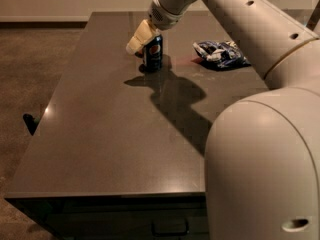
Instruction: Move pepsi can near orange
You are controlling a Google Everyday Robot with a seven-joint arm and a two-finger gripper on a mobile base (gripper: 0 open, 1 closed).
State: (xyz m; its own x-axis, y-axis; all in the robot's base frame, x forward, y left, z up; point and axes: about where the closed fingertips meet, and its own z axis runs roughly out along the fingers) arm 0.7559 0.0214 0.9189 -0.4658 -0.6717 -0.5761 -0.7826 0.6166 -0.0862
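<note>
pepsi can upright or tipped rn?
Upright: the pepsi can stands on its base on the table, with the gripper at its top.

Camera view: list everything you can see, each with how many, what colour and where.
pepsi can: one, dark blue with a silver top, upright on the far part of the table, left of the snack bag.
snack bag: one, blue and white, lying flat on the far right of the table.
orange: none in view.
table: one, dark grey, fills the middle of the view.
drawer handle: one, dark, on the table's front at the bottom edge.
floor: brown, left of the table.
arm: one, off-white, reaching from the lower right across to the can.
gripper: one, beige, against the can's upper left side.
</note>
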